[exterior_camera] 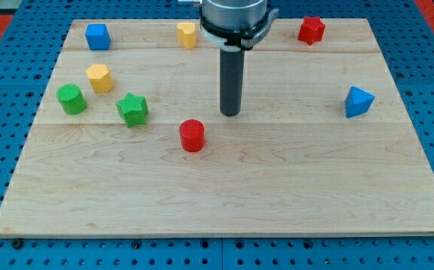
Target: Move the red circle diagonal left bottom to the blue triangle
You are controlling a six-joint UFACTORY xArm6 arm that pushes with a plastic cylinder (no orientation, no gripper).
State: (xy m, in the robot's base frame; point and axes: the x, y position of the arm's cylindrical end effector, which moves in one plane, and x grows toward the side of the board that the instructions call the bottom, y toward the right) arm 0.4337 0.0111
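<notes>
Camera view, the only one you have: my tip rests on the wooden board near its middle, just up and to the view's right of the red circle, close to it but not touching. You will find no jaws here to report on; the arm ends in a plain dark rod and holds nothing. The blue triangle sits well apart, toward the view's right edge, slightly higher in the view than the red circle. Along the view's top you see a blue cube, a yellow block and a red star. On the view's left lie a yellow hexagon, a green circle and a green star, grouped near each other.
</notes>
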